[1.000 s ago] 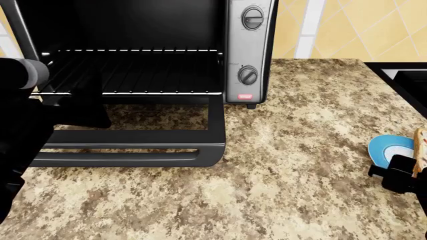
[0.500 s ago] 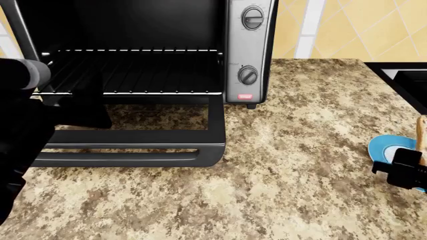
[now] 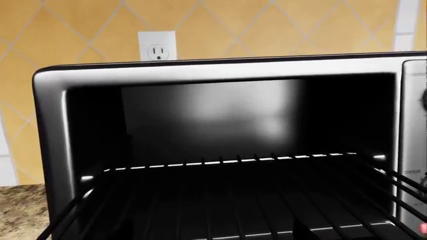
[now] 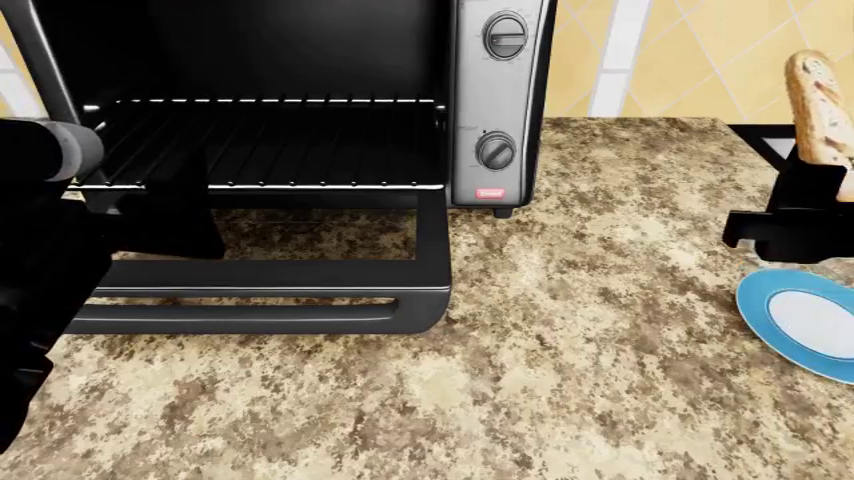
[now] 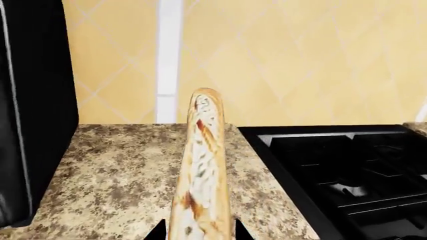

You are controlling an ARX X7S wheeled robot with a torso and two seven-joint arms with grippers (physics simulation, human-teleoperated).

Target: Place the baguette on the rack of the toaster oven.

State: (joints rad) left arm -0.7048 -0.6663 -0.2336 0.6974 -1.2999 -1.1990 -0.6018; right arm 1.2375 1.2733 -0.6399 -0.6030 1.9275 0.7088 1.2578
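This is a home kitchen. A toaster oven (image 4: 501, 100) stands on a speckled granite counter (image 4: 587, 350). Behind are yellow wall tiles (image 3: 267, 25), a wall outlet (image 3: 157, 46) and a black stove (image 5: 347, 170).

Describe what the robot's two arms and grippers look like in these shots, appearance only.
In the head view the left arm is a bulky matte-black mass with one light-grey cylindrical joint segment. The right gripper is also matte black, blocky and angular. In the right wrist view only two small black pointed fingers show at the picture's edge. No cables, labels or markings can be made out on either arm.
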